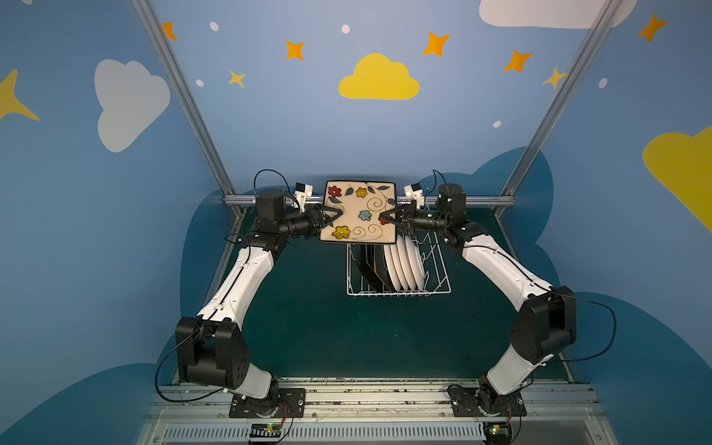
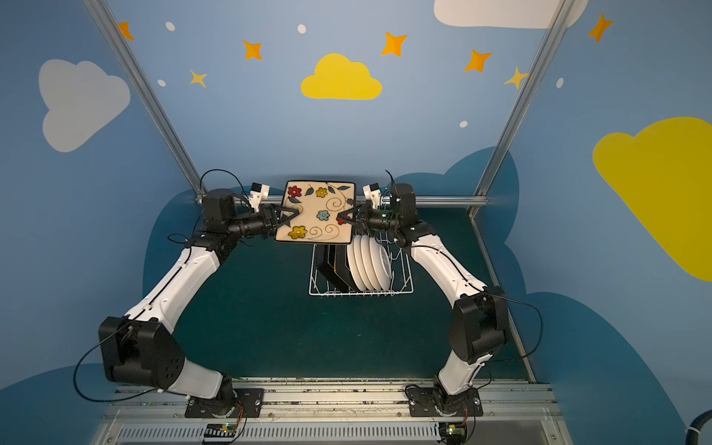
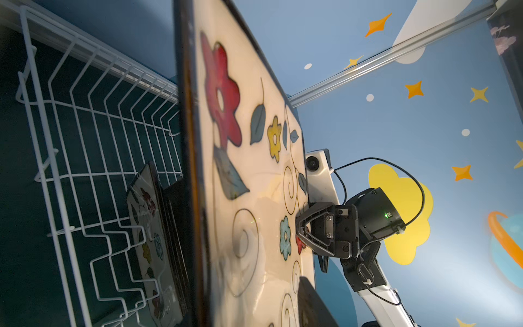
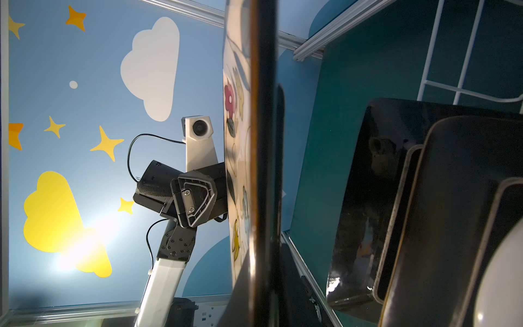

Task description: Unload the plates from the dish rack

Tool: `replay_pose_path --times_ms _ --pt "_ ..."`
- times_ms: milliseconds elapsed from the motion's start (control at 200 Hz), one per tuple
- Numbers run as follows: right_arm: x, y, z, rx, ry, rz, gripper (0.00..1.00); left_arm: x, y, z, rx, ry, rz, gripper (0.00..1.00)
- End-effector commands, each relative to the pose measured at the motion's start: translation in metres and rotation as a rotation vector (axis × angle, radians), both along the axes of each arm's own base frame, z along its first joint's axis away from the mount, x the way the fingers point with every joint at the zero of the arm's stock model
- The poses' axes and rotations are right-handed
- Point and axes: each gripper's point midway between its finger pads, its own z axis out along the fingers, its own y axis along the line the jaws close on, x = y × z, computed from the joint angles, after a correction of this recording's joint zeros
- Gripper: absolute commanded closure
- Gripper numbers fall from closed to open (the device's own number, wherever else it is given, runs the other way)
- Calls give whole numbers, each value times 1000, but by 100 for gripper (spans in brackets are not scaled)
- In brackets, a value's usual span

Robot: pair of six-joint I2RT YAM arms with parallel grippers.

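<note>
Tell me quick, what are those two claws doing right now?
Left gripper: around the flowered plate's edge; grip cannot be told.
Right gripper: shut on that plate.

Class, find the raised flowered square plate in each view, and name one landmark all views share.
Top view: flowered square plate centre, above dish rack.
Top view: left of centre.
Left wrist: close, flowered face slanting.
Right wrist: close, nearly edge-on.
Shared landmark: dish rack.

The dish rack (image 1: pixel 385 294) stands on the table (image 1: pixel 308 327), right of centre. Inside it, the square plates (image 1: pixel 370 269) stand on edge at the left, with the round plates (image 1: pixel 406 266) just beside them on the right. The raised plate (image 1: pixel 360 210) hangs above the rack's far end (left gripper (image 1: pixel 334 215) at its left edge, right gripper (image 1: pixel 385 220) at its right edge).
</note>
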Motion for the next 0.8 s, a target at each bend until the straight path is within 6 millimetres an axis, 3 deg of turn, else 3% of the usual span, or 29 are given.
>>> replay_pose_path --times_ms 0,305,526,796 --pt "-12 5 55 106 -200 63 100 -5 -3 3 -1 -27 -23 62" --pt "-14 8 51 117 -181 94 100 -7 -4 -4 8 -17 -42 79" --pt "-13 9 45 109 -168 98 100 -10 -7 -6 4 -5 -67 97" --pt "-13 11 39 98 -149 104 100 -9 -4 -9 15 4 -50 97"
